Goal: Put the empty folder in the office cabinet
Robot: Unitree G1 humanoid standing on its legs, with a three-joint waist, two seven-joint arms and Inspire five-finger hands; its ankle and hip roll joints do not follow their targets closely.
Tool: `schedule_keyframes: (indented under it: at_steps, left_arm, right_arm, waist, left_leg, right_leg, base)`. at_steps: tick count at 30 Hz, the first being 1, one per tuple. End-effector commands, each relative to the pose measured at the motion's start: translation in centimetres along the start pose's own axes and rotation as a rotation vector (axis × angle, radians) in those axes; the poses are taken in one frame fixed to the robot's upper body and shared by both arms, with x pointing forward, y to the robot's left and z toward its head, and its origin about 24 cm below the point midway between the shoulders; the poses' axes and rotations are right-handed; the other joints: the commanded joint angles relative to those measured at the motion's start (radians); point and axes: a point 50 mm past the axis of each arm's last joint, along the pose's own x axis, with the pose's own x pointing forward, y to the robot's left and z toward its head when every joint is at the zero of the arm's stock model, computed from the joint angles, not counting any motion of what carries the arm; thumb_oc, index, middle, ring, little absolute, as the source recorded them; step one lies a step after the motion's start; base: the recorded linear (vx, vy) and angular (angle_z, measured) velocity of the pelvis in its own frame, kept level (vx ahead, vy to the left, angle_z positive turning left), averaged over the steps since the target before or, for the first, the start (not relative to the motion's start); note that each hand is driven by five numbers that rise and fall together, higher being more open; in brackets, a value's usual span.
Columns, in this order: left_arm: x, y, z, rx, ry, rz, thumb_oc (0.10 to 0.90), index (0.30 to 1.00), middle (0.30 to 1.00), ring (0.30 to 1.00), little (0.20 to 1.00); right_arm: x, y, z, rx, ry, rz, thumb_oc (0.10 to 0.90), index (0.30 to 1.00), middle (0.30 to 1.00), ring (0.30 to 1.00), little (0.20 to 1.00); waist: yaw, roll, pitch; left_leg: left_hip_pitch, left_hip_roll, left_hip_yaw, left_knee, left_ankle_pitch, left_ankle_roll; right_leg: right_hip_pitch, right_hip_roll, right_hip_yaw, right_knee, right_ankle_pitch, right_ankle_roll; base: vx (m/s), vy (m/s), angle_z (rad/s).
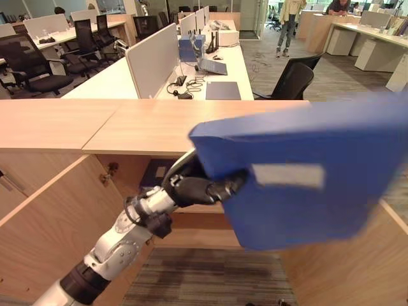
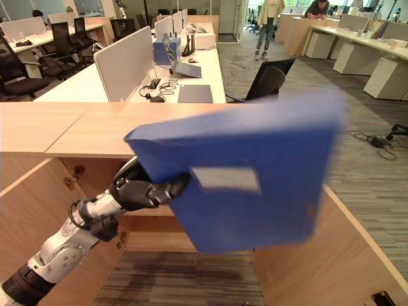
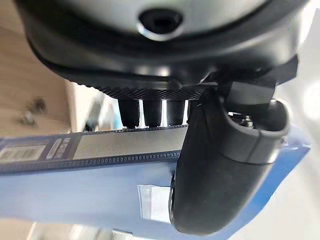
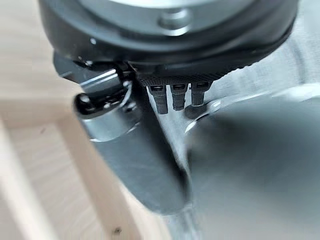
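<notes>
The left hand (image 1: pixel 201 188) has its fingers (image 3: pixel 150 112) and thumb clamped on the blue folder (image 1: pixel 306 172), before the open cabinet (image 1: pixel 57 217); right hand (image 4: pixel 145 165) fingers straight, empty.

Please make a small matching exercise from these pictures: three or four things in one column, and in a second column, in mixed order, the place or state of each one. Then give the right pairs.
Things:
1. blue folder
2. left hand
3. cabinet doors
4. dark mat

Places or states:
A. swung open on both sides
B. lying flat on the white desk behind the cabinet
C. held up in the air in front of the cabinet opening
D. shut on the folder's edge

Right pairs: 1-C, 2-D, 3-A, 4-B
</notes>
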Motion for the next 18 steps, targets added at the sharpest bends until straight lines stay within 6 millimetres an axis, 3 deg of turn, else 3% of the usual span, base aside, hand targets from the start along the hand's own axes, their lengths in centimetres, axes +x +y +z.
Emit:
schedule_keyframes:
  at_steps: [1, 6, 11, 14, 18]
  left_arm:
    - [0.4, 1.5, 5.3, -0.039, -0.325, 0.071, 0.4, 0.3, 0.3, 0.3, 0.3]
    - [-2.6, 3.6, 4.6, 0.063, -0.281, 0.273, 0.4, 0.3, 0.3, 0.3, 0.3]
    - [-5.5, 5.8, 2.7, 0.293, -0.052, 0.483, 0.4, 0.3, 0.3, 0.3, 0.3]
    - [-7.1, 6.7, 2.2, 0.415, 0.04, 0.563, 0.4, 0.3, 0.3, 0.3, 0.3]
    - [-8.0, 6.8, 2.1, 0.449, 0.036, 0.603, 0.4, 0.3, 0.3, 0.3, 0.3]
  right_arm:
    - [0.3, 3.2, 4.9, 0.019, -0.238, 0.137, 0.8, 0.9, 0.9, 0.9, 0.9]
    - [-0.8, 3.4, 7.7, -0.052, -0.383, 0.173, 0.8, 0.9, 0.9, 0.9, 0.9]
    - [-2.2, 3.9, 11.3, -0.164, -0.531, 0.189, 0.8, 0.9, 0.9, 0.9, 0.9]
    - [-4.2, 3.9, 14.5, -0.228, -0.689, 0.181, 0.8, 0.9, 0.9, 0.9, 0.9]
    - [-7.5, 3.9, 18.5, -0.306, -0.915, 0.149, 0.8, 0.9, 0.9, 0.9, 0.9]
  waist:
    - [0.009, -0.003, -0.002]
    - [0.014, -0.001, -0.001]
    - [0.025, 0.001, 0.003]
    - [0.024, 0.004, 0.008]
    - [0.022, 0.009, 0.012]
  left_leg:
    - [-0.011, -0.02, -0.145, -0.002, -0.037, -0.015]
    - [-0.011, -0.018, -0.15, -0.002, -0.032, -0.016]
    - [-0.014, -0.018, -0.157, -0.002, -0.026, -0.013]
    - [-0.015, -0.017, -0.16, -0.002, -0.025, -0.011]
    - [-0.014, -0.017, -0.159, -0.002, -0.028, -0.005]
  right_leg:
    - [0.098, 0.007, -0.031, 0.032, -0.096, 0.064]
    - [0.099, 0.005, -0.039, 0.033, -0.098, 0.062]
    - [0.101, 0.004, -0.049, 0.034, -0.101, 0.061]
    - [0.1, 0.002, -0.052, 0.034, -0.104, 0.062]
    - [0.097, 0.0, -0.051, 0.036, -0.107, 0.062]
  base:
    - [0.0, 0.0, 0.0]
    - [0.0, -0.001, 0.01]
    - [0.0, -0.011, 0.06]
    - [0.0, -0.004, 0.05]
    - [0.0, 0.0, 0.0]
